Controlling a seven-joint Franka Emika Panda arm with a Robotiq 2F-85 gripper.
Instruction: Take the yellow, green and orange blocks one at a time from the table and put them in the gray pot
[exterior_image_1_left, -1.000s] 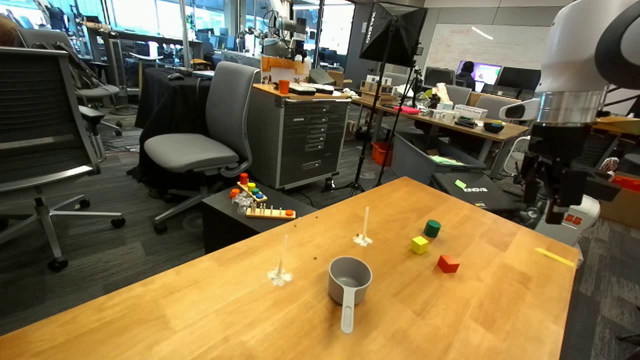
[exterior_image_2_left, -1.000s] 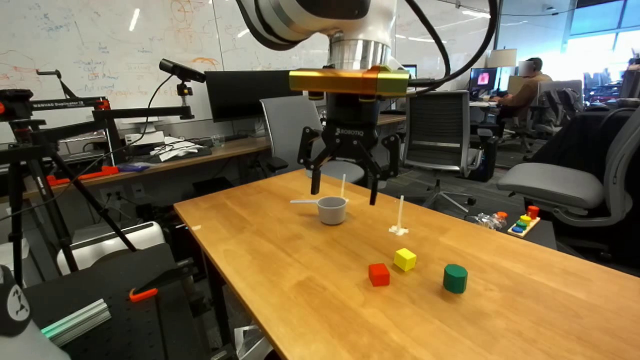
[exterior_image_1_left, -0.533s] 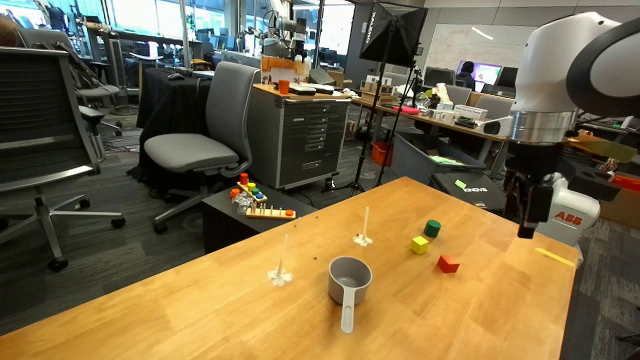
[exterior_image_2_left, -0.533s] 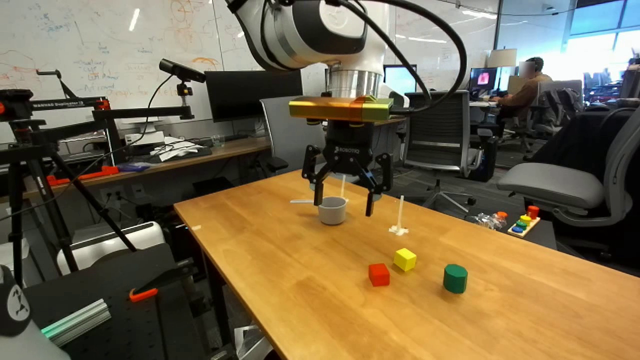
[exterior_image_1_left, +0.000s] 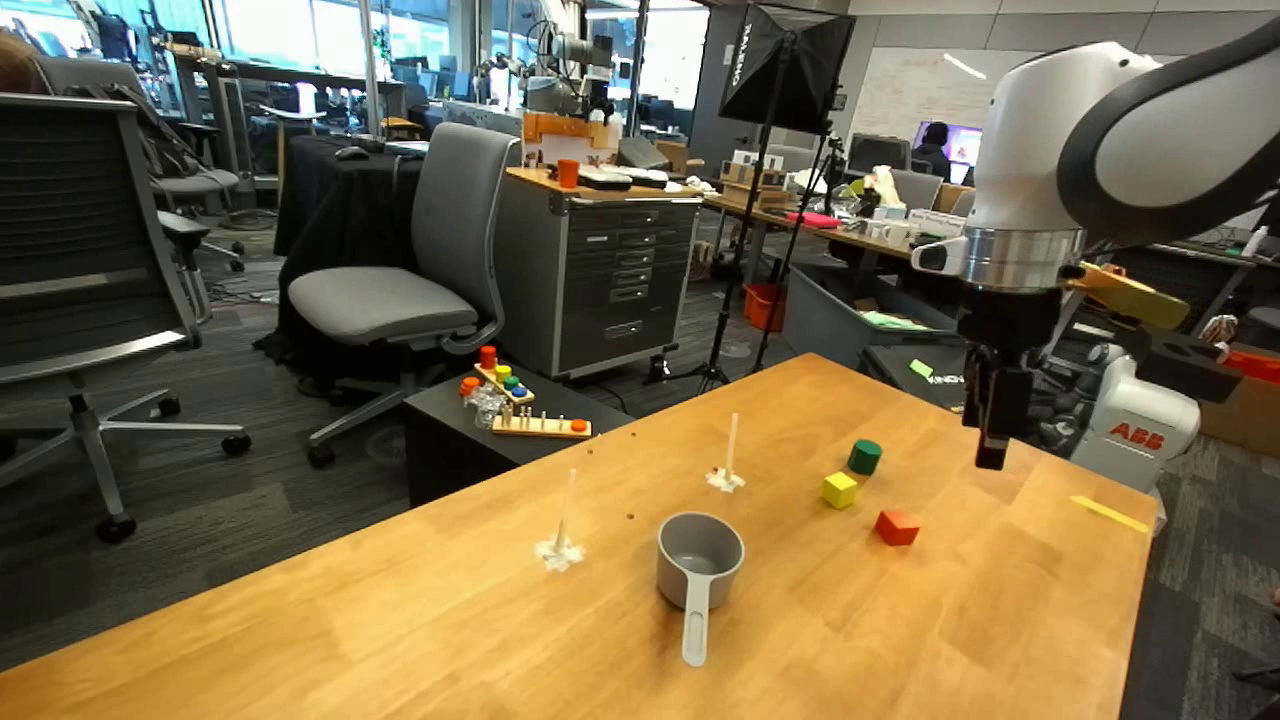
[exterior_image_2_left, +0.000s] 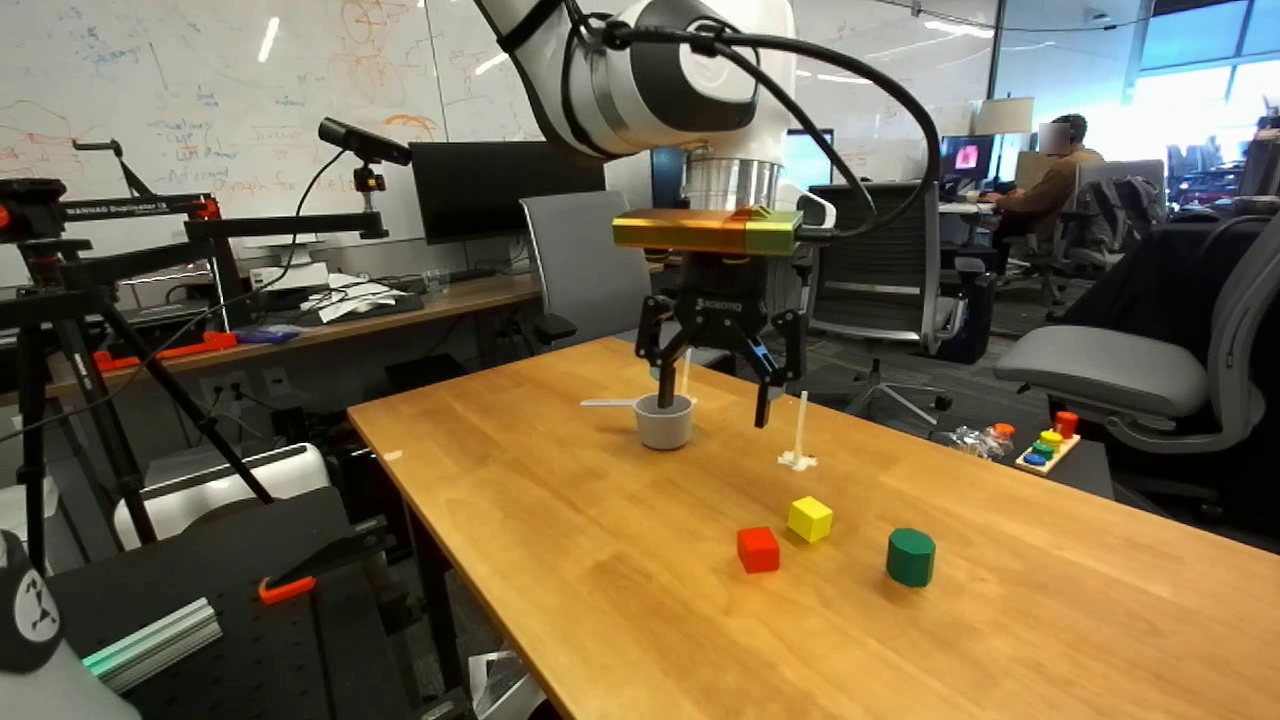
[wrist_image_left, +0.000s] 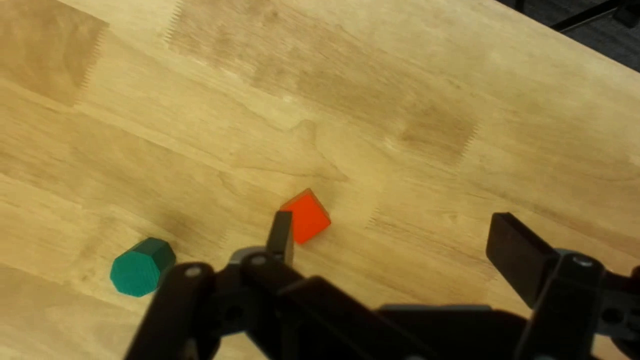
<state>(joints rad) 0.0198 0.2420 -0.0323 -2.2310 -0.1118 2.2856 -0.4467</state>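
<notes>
The yellow block, the green block and the red-orange block lie close together on the table in both exterior views. The gray pot stands upright on the table with its long handle out to one side. My gripper is open and empty, in the air above the table. In the wrist view, a finger of the gripper partly covers the red-orange block. The green block is at lower left; the yellow block and pot do not show there.
Two thin upright sticks, one near stick and one farther stick, stand fixed on the wooden table. A yellow tape strip lies near a table edge. Toy pieces sit on a low black box off the table.
The arm has come down and moved left toward the blocks in an exterior view, with the gripper staying open. The blocks and the pot have not moved.
</notes>
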